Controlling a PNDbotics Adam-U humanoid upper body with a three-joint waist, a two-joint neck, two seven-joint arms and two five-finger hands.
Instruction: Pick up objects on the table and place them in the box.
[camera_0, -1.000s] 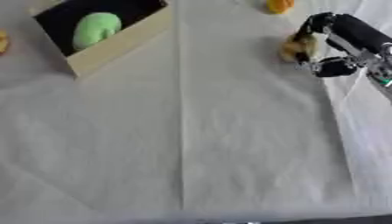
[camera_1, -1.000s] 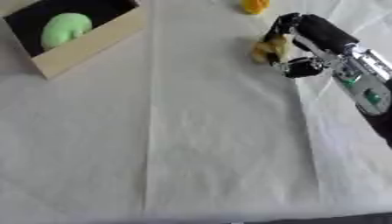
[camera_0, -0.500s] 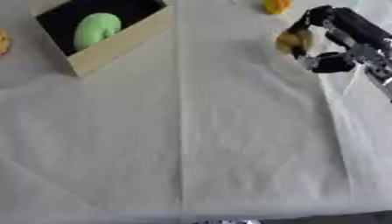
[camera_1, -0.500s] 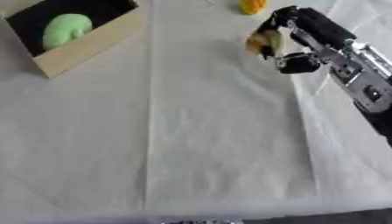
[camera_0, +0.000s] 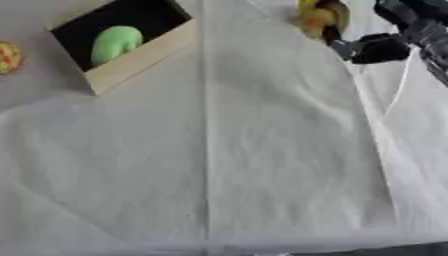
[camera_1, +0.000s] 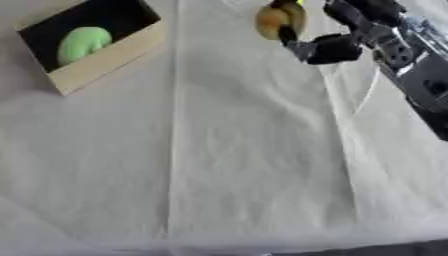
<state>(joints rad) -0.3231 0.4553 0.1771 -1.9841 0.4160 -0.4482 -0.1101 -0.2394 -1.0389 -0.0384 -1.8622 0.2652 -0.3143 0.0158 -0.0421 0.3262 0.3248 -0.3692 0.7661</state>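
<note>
My right hand reaches in from the upper right, its fingers curled round a yellow-orange rounded object held above the white cloth. The box, light wood outside and black inside, stands at the upper left with a green rounded object lying in it. Left of the box a small orange and yellow object lies on the cloth at the picture's edge. My left hand shows in neither view.
A white cloth with a lengthwise fold covers the table. A second sheet overlaps it along the right side. The table's front edge runs along the bottom.
My right hand has lifted and carried the yellow-orange object up and to the left. The whole picture has also shifted, so the head has moved.
</note>
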